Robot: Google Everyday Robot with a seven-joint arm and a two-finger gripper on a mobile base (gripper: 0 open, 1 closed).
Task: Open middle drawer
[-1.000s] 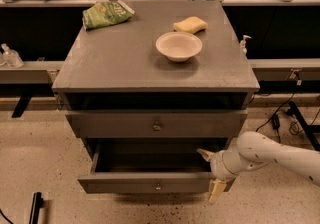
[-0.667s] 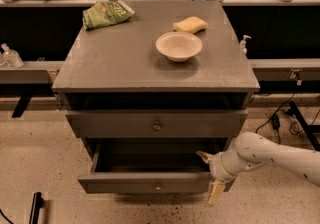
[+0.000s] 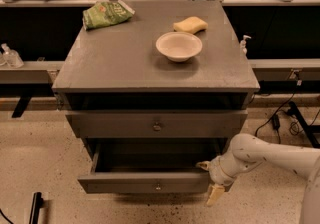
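The grey cabinet (image 3: 125,68) has an uppermost drawer (image 3: 115,124) that is shut, with a round knob. Below it the middle drawer (image 3: 125,183) is pulled out toward me, its flat front and small knob (image 3: 158,186) visible and its dark inside showing. The lowest drawer is hidden beneath it. My gripper (image 3: 209,180) is at the right end of the middle drawer's front. Its fingers are spread: one fingertip (image 3: 202,165) is behind the front and the other (image 3: 215,195) is ahead of it. My white arm (image 3: 270,155) reaches in from the right.
On the cabinet top are a white bowl (image 3: 178,46), a yellow sponge (image 3: 190,24) and a green chip bag (image 3: 106,14). A black object (image 3: 35,207) lies on the speckled floor at the lower left. Cables (image 3: 280,118) lie on the floor at the right.
Almost nothing differs. The middle drawer stays pulled out, and my gripper stays at its right end with only a very slight shift.
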